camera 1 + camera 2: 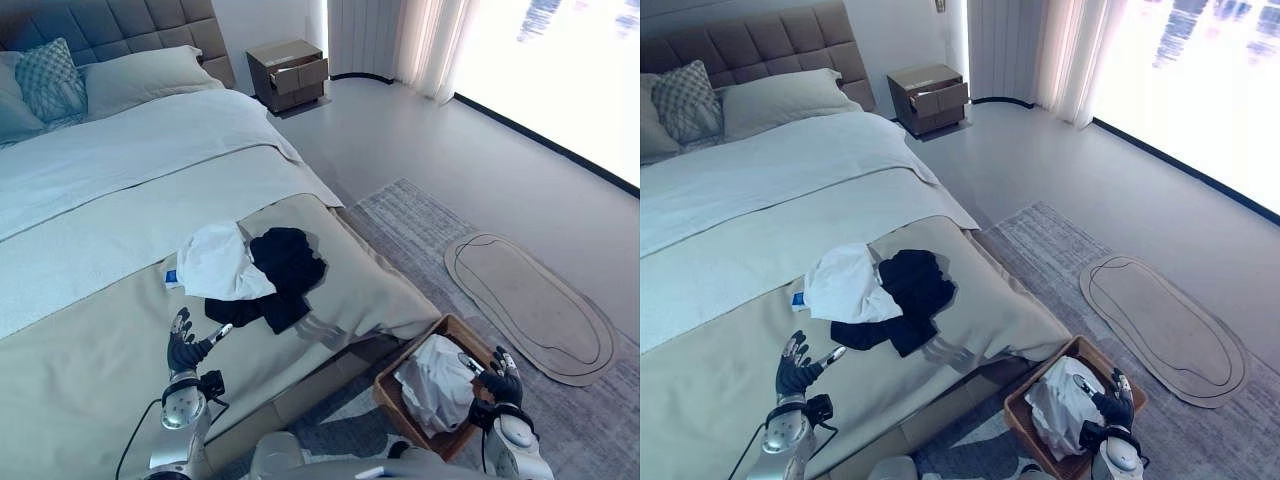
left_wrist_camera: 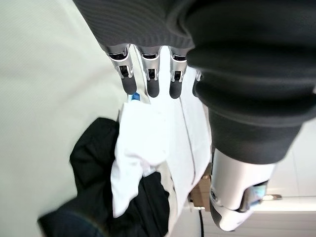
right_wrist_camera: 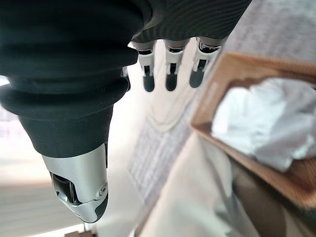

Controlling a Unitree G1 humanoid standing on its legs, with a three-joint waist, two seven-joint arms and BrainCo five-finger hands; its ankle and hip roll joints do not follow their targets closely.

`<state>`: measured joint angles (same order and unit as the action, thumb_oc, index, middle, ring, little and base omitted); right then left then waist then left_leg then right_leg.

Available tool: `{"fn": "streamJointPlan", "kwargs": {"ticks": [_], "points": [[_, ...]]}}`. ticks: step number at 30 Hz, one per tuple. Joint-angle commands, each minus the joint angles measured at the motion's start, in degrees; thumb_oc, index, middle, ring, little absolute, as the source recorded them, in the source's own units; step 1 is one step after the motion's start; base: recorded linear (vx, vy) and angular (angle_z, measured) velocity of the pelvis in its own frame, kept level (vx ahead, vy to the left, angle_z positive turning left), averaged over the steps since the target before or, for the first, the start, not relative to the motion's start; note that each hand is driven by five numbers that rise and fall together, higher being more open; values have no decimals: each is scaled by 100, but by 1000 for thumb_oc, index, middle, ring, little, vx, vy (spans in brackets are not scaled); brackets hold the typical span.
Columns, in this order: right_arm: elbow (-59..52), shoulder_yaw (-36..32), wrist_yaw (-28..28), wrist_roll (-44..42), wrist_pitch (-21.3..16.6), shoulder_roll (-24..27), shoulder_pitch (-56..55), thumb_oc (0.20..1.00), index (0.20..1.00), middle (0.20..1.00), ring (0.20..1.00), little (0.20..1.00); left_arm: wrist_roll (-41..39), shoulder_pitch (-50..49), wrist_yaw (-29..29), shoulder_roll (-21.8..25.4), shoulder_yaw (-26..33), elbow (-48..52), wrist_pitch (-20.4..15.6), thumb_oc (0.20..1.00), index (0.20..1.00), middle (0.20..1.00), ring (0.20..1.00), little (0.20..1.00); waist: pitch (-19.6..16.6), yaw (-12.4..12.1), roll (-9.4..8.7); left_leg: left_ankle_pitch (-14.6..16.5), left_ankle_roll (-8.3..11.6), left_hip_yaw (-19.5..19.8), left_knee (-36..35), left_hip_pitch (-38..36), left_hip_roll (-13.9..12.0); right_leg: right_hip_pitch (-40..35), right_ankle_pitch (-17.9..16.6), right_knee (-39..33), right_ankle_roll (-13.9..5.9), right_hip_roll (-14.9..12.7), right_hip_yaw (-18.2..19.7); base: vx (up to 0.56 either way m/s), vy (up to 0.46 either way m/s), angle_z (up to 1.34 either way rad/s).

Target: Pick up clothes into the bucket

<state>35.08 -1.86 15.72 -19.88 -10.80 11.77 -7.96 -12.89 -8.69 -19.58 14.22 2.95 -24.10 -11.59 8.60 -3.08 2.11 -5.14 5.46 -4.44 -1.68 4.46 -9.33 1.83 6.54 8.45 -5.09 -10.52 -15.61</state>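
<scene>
up on the bed (image 1: 90,300), a white garment (image 1: 215,262) lies touching a black garment (image 1: 285,272), the black one partly tucked under it. more white clothing (image 1: 435,385) already sits in the brown basket (image 1: 392,398) on the floor beside the bed's foot. the left robot hand (image 1: 184,345) hovers near the pile, fingers straight, holding nothing; its wrist view shows a small blue tag at the white garment's edge. the right robot hand (image 1: 500,380) hangs released by the basket's rim. a grey rug (image 1: 420,225) and an oval mat (image 1: 530,300) lie beyond; the basket's near end is cut off.
</scene>
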Motion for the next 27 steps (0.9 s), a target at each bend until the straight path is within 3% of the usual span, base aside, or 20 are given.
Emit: {"fn": "streamJointPlan", "kwargs": {"ticks": [1,5,8,9,16,17,25,27], "points": [[-203,9,60,-55,-127,63,352,1000,1000,1000,1000,1000,362,273,-215,301,7,242,-229,1000,1000,1000,1000,1000,120,-39,-144,-405,223,-11,294,635,-136,-898,-337,-706,-434,-283,64,145,253,-34],[-163,413,132,54,-138,108,934,1000,1000,1000,1000,1000,809,966,-715,748,-161,-163,-191,1000,1000,1000,1000,1000,324,-81,-325,-195,62,-283,723,1246,-3,-241,-647,-739,-583,-559,331,-17,140,-17],[-194,545,190,44,-180,143,1230,1000,1000,1000,1000,1000,1106,1499,-1016,1000,-280,-420,-118,1000,1000,1000,1000,1000,447,-55,-415,-152,11,-373,863,1603,22,166,-810,-756,-606,-595,427,-114,148,-43],[-186,722,248,60,-216,189,1437,1000,1000,1000,1000,1000,1289,2049,-1237,1225,-424,-762,0,1000,1000,1000,1000,1000,588,31,-486,-120,-22,-422,988,1868,28,435,-941,-781,-626,-621,481,-42,95,-43],[-166,924,371,179,-283,304,1597,1000,1000,1000,1000,1000,1717,3359,-1923,1995,-552,-1615,262,1000,1000,1000,1000,1000,975,285,-642,23,-64,-463,1397,2536,-2,1011,-1182,-777,-700,-643,544,-42,95,-21],[-131,934,423,189,-309,347,1577,1000,1000,1000,1000,1000,1784,3726,-2131,2318,-560,-1817,372,1000,1000,1000,1000,1000,1100,377,-699,39,-64,-472,1484,2762,-37,1213,-1293,-780,-753,-661,539,-35,37,-11],[10,993,460,97,-416,398,1604,1000,1000,1000,1000,1000,2226,4577,-2421,3079,-869,-2456,761,1000,1000,1000,1000,1000,1371,477,-826,103,-70,-406,1806,3386,-67,1615,-1501,-825,-829,-657,451,-3,15,-2],[-3,1057,470,43,-480,406,1598,1000,1000,1000,1000,1000,2383,4777,-2516,3264,-961,-2747,962,1000,1000,1000,1000,1000,1415,482,-872,344,-26,-352,2004,3506,-103,1622,-1488,-867,-891,-606,461,66,2,-3]]}}
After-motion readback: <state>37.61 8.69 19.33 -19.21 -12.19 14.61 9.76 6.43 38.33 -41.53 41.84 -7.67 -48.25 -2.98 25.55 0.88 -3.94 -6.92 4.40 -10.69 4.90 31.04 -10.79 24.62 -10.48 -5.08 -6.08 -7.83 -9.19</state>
